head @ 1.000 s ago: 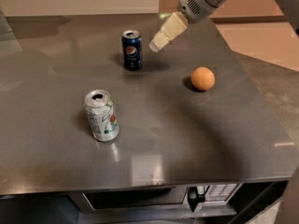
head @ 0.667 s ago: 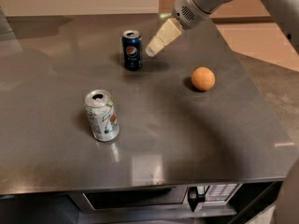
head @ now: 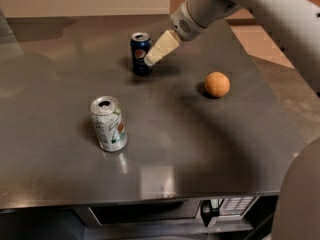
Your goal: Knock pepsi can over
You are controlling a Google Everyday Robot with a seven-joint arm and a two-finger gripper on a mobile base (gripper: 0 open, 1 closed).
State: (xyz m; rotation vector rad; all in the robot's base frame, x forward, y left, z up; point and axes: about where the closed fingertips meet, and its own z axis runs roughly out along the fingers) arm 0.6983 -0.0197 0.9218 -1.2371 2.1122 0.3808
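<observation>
The pepsi can (head: 140, 53), dark blue with a silver top and a round logo, stands upright at the back middle of the grey metal table (head: 170, 149). My gripper (head: 150, 60) reaches down from the upper right on a white arm. Its pale fingertips are right at the can's right side, touching it or nearly so.
A white-green can (head: 108, 123) stands upright at the front left. An orange (head: 217, 84) lies to the right of the middle. The table's front edge runs along the bottom, with an appliance panel (head: 220, 206) below it. The right edge falls off beside the orange.
My gripper has moved left and down toward the pepsi can, from a gap beside it to its right side. The can still stands upright.
</observation>
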